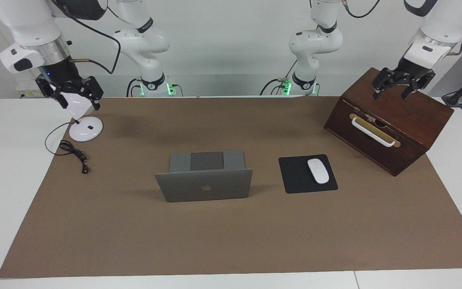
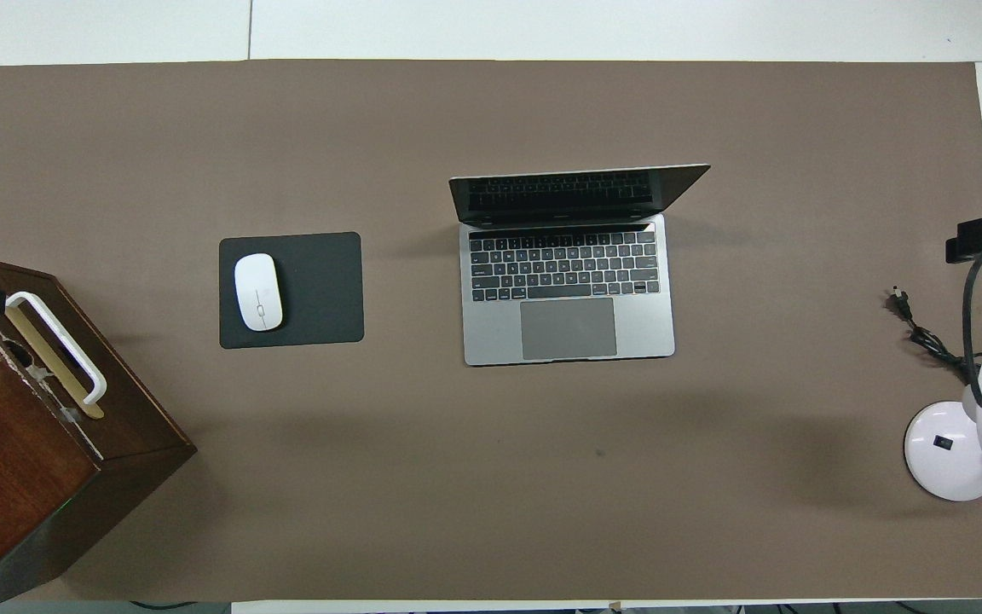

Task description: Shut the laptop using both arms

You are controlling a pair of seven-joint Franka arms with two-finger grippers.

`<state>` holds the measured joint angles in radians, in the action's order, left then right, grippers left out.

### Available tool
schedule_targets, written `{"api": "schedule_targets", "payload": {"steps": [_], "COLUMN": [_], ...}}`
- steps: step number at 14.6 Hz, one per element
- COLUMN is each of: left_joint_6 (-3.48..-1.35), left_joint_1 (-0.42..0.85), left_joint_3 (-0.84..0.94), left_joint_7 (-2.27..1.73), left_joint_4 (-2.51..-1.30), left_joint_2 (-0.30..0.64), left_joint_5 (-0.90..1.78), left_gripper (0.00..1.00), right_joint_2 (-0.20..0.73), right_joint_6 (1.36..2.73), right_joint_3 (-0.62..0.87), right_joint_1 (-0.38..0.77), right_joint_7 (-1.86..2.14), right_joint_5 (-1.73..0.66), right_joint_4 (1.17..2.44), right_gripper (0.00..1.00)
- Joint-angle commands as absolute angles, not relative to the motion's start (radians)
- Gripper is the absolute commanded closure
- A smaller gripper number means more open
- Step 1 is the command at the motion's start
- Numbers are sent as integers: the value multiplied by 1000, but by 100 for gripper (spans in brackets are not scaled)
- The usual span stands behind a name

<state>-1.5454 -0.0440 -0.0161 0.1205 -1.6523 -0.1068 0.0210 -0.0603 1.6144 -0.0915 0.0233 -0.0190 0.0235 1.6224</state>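
Observation:
The silver-grey laptop [image 1: 203, 188] [image 2: 568, 290] stands open in the middle of the brown mat. Its lid is raised with the apple logo facing away from the robots and the keyboard toward them. My left gripper [image 1: 391, 95] hangs open over the wooden box, well away from the laptop toward the left arm's end. My right gripper [image 1: 79, 105] is open too and hangs over the white desk lamp at the right arm's end. Neither gripper holds anything. In the overhead view only a black part of each gripper shows at the side edges.
A black mouse pad [image 1: 307, 173] [image 2: 291, 290] with a white mouse [image 1: 318, 170] lies beside the laptop toward the left arm's end. The wooden box [image 1: 391, 120] has a white handle. The lamp's round base [image 1: 86, 129] and its black cable [image 1: 72, 152] lie under the right gripper.

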Motion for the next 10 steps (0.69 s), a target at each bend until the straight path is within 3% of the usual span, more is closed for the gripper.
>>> {"api": "schedule_targets", "payload": {"steps": [1, 10], "left_joint_6": [-1554, -1546], "left_joint_1": [-48, -35], "left_joint_3": [-14, -12], "left_joint_7": [118, 118], "left_joint_4": [-1658, -1664], "left_joint_2": [-120, -123], "left_joint_5": [-3, -3], "left_gripper": [0, 0], "right_joint_2": [-64, -60], "right_joint_6": [1631, 1676], "right_joint_3": [-87, -87], "right_joint_1": [17, 9], "right_joint_7": [-20, -20], "right_joint_5": [17, 15], "right_joint_4": [1631, 1631], "right_gripper": [0, 0]}}
